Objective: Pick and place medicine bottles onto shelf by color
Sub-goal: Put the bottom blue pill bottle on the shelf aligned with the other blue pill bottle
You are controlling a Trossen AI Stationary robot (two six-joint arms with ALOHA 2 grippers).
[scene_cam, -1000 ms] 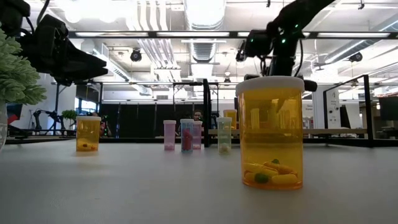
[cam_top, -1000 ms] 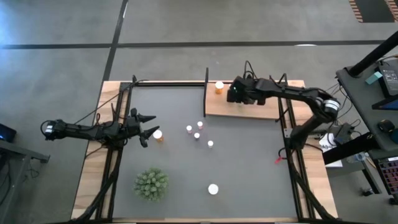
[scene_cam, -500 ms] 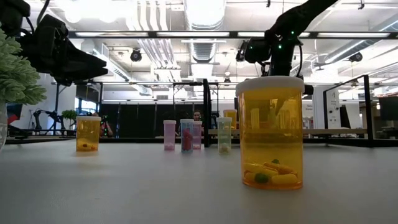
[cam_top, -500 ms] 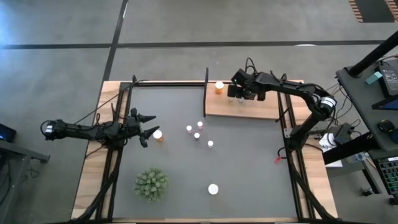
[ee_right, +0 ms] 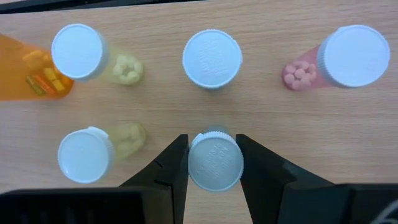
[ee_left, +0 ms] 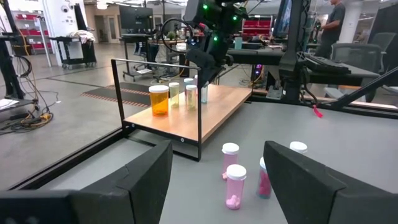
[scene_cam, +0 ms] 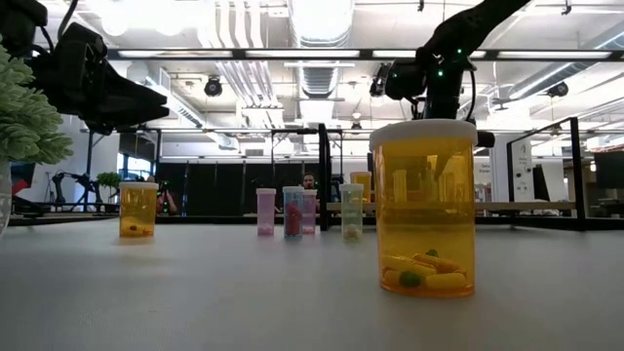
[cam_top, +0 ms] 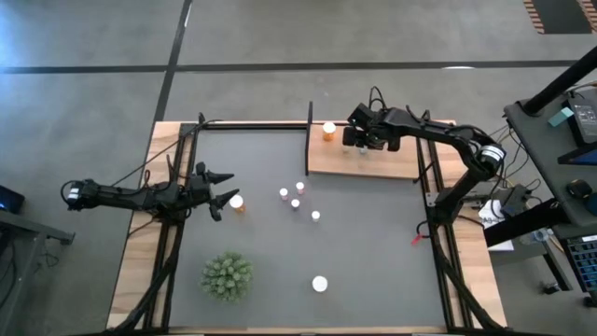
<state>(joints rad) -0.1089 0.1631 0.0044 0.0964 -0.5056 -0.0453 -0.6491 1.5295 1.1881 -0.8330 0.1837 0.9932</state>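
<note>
While the left gripper (cam_top: 222, 186) waits spread wide beside an orange bottle (cam_top: 237, 202) on the mat (cam_top: 373, 243), the right gripper (ee_right: 213, 163) – over the shelf (cam_top: 396, 165) – clamps a white-capped bottle (ee_right: 215, 160).

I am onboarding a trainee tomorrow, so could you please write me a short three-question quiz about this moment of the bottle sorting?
1. True or false: the right gripper is shut on a white-capped bottle over the shelf.
2. Which stands on the shelf's far left corner in the high view? A) the wide orange bottle B) the green plant C) a pink bottle
3. Fill in: the left gripper is at the mat's left edge, beside an ______ bottle.

Key: 1 true; 2 A; 3 orange.
</note>
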